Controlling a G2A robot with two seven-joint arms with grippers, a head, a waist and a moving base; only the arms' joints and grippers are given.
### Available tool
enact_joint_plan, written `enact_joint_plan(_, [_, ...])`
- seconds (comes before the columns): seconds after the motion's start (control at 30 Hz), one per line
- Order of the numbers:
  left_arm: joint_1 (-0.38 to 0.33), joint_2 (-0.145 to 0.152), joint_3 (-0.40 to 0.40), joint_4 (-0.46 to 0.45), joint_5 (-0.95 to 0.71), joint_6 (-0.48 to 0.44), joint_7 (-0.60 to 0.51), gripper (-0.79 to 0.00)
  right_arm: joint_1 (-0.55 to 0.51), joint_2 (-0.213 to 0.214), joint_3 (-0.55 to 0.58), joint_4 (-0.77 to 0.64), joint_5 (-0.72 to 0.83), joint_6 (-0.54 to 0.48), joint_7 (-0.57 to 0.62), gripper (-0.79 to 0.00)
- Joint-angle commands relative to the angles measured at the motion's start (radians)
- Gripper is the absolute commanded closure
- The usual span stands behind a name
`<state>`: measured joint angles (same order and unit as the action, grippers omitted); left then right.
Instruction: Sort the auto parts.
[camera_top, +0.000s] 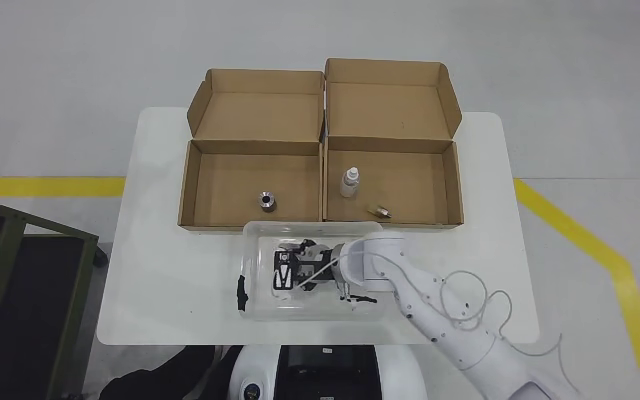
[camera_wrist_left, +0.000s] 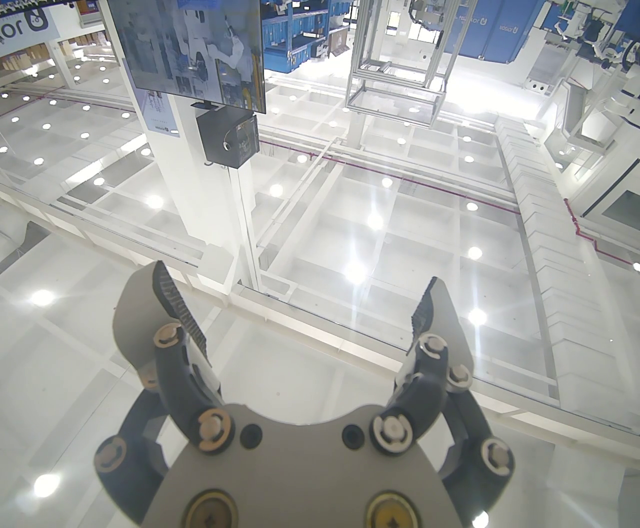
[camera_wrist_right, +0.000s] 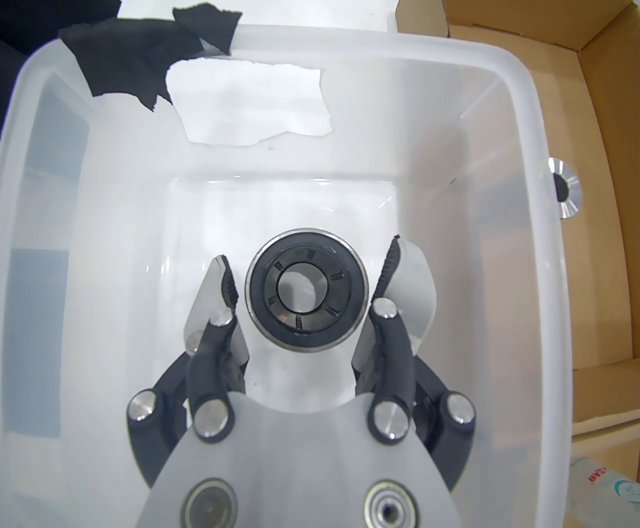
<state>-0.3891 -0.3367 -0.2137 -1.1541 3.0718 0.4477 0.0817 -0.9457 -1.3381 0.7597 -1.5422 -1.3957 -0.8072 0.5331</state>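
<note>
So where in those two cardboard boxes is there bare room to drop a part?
Left box: bare floor either side of the metal ring near its front wall. Right box: bare past the white bottle and brass piece, toward the outer wall. Crowded: the clear bin, where the right gripper straddles a bearing.

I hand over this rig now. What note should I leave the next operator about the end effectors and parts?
Left end effector: open, empty, pointing at the ceiling.
Right end effector: open, inside the clear bin, fingers either side of a black ring, not closed on it.
Done: round metal part in one cardboard box; white bottle-shaped part and small part in the other box.
To do: grasp the ring, box it.
</note>
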Motion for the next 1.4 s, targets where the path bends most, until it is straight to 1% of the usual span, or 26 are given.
enact_joint_plan(0.0, [0.000, 0.000, 0.000, 0.000, 0.000, 0.000, 0.000, -0.785, 0.000, 0.000, 0.001, 0.002, 0.006, -0.002, -0.003, -0.366])
enact_joint_plan(0.07, [0.000, 0.000, 0.000, 0.000, 0.000, 0.000, 0.000, -0.785, -0.001, 0.001, 0.004, 0.003, 0.018, -0.010, -0.008, -0.317])
enact_joint_plan(0.13, [0.000, 0.000, 0.000, 0.000, 0.000, 0.000, 0.000, -0.785, 0.000, 0.003, 0.008, 0.003, 0.029, -0.016, -0.011, -0.209])
enact_joint_plan(0.17, [0.000, 0.000, 0.000, 0.000, 0.000, 0.000, 0.000, -0.785, -0.001, 0.003, 0.010, 0.003, 0.036, -0.019, -0.013, -0.135])
enact_joint_plan(0.2, [0.000, 0.000, 0.000, 0.000, 0.000, 0.000, 0.000, -0.785, -0.001, 0.004, 0.012, 0.003, 0.042, -0.021, -0.013, -0.092])
enact_joint_plan(0.23, [0.000, 0.000, 0.000, 0.000, 0.000, 0.000, 0.000, -0.785, 0.000, 0.004, 0.014, 0.003, 0.048, -0.025, -0.014, -0.071])
enact_joint_plan(0.27, [0.000, 0.000, 0.000, 0.000, 0.000, 0.000, 0.000, -0.785, -0.001, 0.005, 0.016, 0.000, 0.055, -0.026, -0.017, 0.000])
enact_joint_plan(0.47, [0.000, 0.000, 0.000, 0.000, 0.000, 0.000, 0.000, -0.785, -0.009, 0.011, 0.036, -0.025, 0.108, -0.046, -0.028, 0.000])
enact_joint_plan(0.73, [0.000, 0.000, 0.000, 0.000, 0.000, 0.000, 0.000, -0.785, -0.041, 0.029, 0.094, -0.115, 0.192, -0.060, -0.027, 0.000])
enact_joint_plan(1.03, [0.000, 0.000, 0.000, 0.000, 0.000, 0.000, 0.000, -0.785, -0.043, 0.040, 0.130, -0.244, 0.280, -0.037, 0.001, 0.000])
enact_joint_plan(1.37, [0.000, 0.000, 0.000, 0.000, 0.000, 0.000, 0.000, -0.785, -0.025, 0.044, 0.149, -0.324, 0.382, -0.015, -0.012, 0.000])
